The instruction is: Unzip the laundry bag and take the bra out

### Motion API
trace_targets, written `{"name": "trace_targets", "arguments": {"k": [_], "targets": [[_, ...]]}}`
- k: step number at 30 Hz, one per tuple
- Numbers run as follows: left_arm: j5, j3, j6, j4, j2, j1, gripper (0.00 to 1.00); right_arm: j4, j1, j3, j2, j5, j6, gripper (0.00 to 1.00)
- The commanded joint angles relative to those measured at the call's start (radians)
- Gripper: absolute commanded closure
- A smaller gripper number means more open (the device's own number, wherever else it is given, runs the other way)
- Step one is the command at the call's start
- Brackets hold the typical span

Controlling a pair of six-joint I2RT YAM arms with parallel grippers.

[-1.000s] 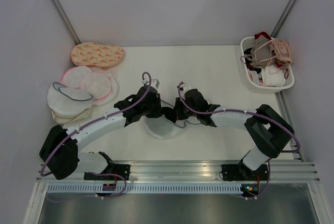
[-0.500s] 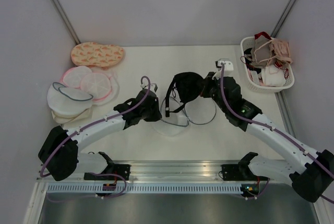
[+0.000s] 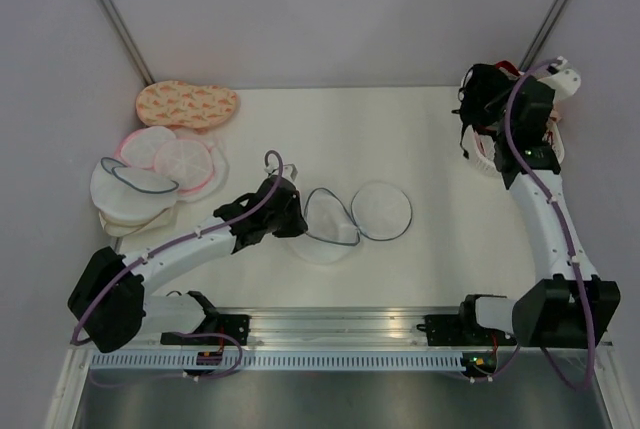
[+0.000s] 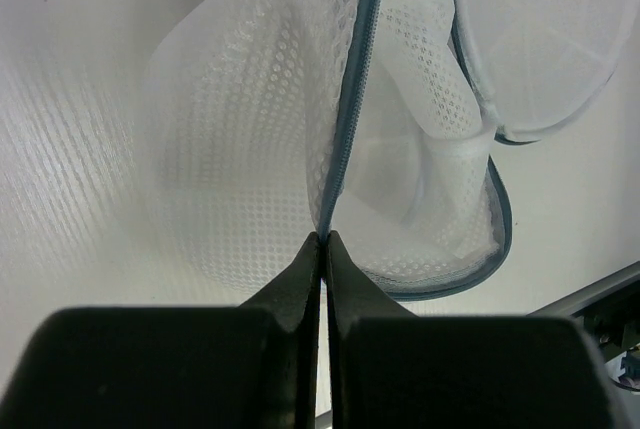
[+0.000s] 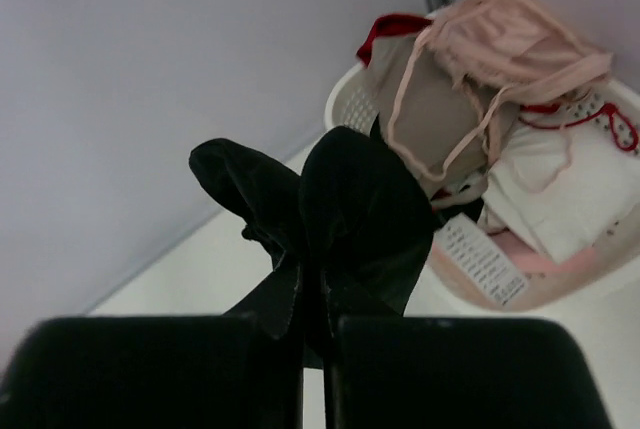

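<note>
Two steps asked for, and both look done or very nearly so. Unzipped already: round white mesh laundry bag with dark grey-blue zipper rim [image 3: 325, 234], lying open near the middle of the white table [image 3: 400, 139], domed half and flat round half side by side and joined at one edge, with nothing dark visible inside. Pinched at the zipper rim by the left gripper [image 4: 323, 239], jaws closed to a sliver on the grey-blue tape. Out of the bag and well apart from it: black bra with rounded cups [image 5: 340, 199], hanging bunched from the right gripper [image 5: 312, 284], jaws clamped narrow on the fabric, up at the far right corner beside the white plastic basket [image 5: 348, 101] heaped with beige, pink and white underwear. Left to do, judging by this: probably only letting the bra go somewhere sensible, likely into that basket, and freeing the bag's rim. Cannot tell from the wrist view whether held directly above the basket or just short of its near rim.
</note>
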State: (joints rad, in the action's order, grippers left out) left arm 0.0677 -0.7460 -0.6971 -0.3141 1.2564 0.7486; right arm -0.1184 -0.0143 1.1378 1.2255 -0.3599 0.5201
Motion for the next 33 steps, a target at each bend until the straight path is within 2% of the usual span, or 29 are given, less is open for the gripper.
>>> {"name": "trace_targets", "arguments": {"k": [1, 5, 8, 13, 14, 18, 19, 20, 21, 23, 26, 33], "targets": [[-0.016, 0.013, -0.039, 0.024, -0.031, 0.006, 0.98, 0.086, 0.117, 0.175, 0.095, 0.110, 0.067, 1.00], [-0.016, 0.030, -0.042, 0.021, -0.048, 0.005, 0.98, 0.109, 0.256, 0.284, 0.233, 0.151, 0.119, 1.00], [-0.017, 0.036, -0.045, 0.021, -0.051, 0.006, 0.98, 0.111, 0.315, 0.384, 0.333, 0.139, 0.127, 1.00], [-0.022, 0.024, -0.039, 0.001, -0.040, 0.005, 0.98, 0.140, 0.343, 0.459, 0.469, 0.091, 0.127, 1.00], [-0.022, 0.019, -0.039, 0.000, -0.037, 0.005, 0.98, 0.081, 0.347, 0.483, 0.529, 0.090, 0.132, 1.00], [-0.016, 0.000, -0.035, -0.014, -0.023, 0.000, 0.98, 0.016, 0.349, 0.533, 0.646, 0.102, 0.150, 0.99], [-0.017, -0.004, -0.033, -0.017, -0.017, 0.000, 0.98, 0.017, 0.349, 0.527, 0.660, 0.108, 0.152, 0.92], [-0.019, -0.012, -0.033, -0.019, -0.017, -0.002, 0.98, 0.031, 0.349, 0.519, 0.678, 0.139, 0.150, 0.69], [-0.026, -0.015, -0.036, -0.016, -0.017, -0.002, 0.98, 0.023, 0.349, 0.514, 0.683, 0.145, 0.149, 0.60], [-0.034, -0.016, -0.042, -0.014, -0.020, -0.002, 0.98, 0.010, 0.349, 0.502, 0.652, 0.148, 0.152, 0.50], [-0.035, -0.015, -0.048, -0.011, -0.020, -0.002, 0.98, 0.049, 0.347, 0.403, 0.530, 0.159, 0.161, 0.38], [-0.058, 0.008, -0.065, 0.033, -0.022, -0.002, 0.98, -0.073, 0.300, 0.254, 0.247, 0.144, 0.118, 0.26]]}}
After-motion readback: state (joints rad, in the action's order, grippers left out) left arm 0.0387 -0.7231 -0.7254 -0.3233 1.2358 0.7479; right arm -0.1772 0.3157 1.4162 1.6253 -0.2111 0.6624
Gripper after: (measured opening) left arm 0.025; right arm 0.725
